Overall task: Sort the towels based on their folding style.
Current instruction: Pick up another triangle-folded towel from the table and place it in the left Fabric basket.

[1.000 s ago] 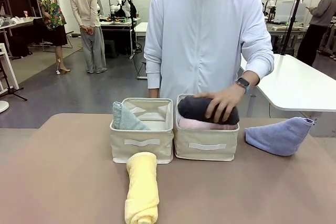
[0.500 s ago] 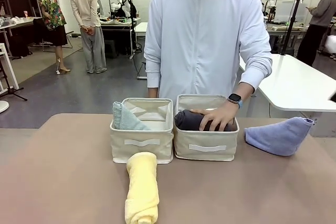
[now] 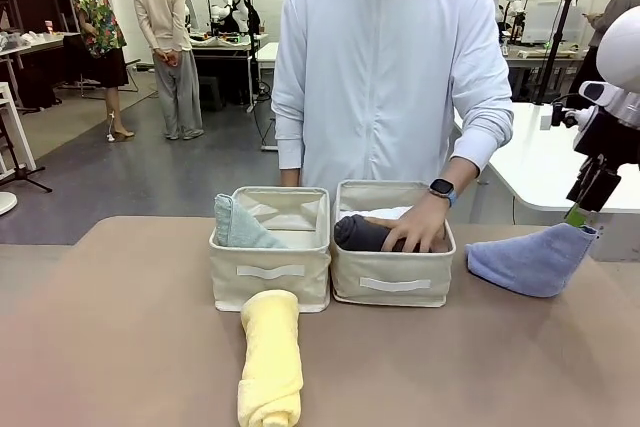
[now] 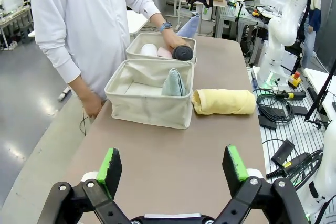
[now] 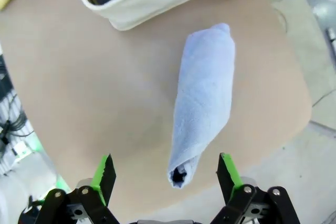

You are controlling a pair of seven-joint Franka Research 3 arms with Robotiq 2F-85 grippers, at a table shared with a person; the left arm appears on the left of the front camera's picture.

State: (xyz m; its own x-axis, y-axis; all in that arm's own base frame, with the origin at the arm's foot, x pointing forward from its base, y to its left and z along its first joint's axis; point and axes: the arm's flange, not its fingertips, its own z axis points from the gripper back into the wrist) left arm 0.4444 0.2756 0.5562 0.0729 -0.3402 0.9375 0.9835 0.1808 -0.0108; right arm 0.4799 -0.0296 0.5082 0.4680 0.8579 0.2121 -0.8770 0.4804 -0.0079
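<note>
A yellow rolled towel [image 3: 270,357] lies on the table in front of the two bins. The left bin [image 3: 232,292] holds a pale green-grey cone towel [image 3: 240,225]. In the right bin [image 3: 430,292] the person's hand [image 3: 420,229] presses on a dark grey roll [image 3: 362,234]; white [image 4: 148,50] and pink [image 4: 164,52] rolls lie beside it. A periwinkle blue cone towel [image 3: 530,259] lies at the table's right. My right gripper [image 5: 165,174] hangs open just above its narrow end [image 5: 205,98]. My left gripper [image 4: 173,166] is open and empty over bare table, well short of the yellow roll [image 4: 223,102].
The brown table [image 3: 120,347] has free room at its left and front. The person stands at the far edge behind the bins. A white table [image 3: 560,162] stands behind at the right. Cables and gear lie on the slatted metal platform beside the table [image 4: 283,114].
The person's hand has pushed the dark grey roll down into the right bin. My right arm has come into the front view at the right, above the blue towel.
</note>
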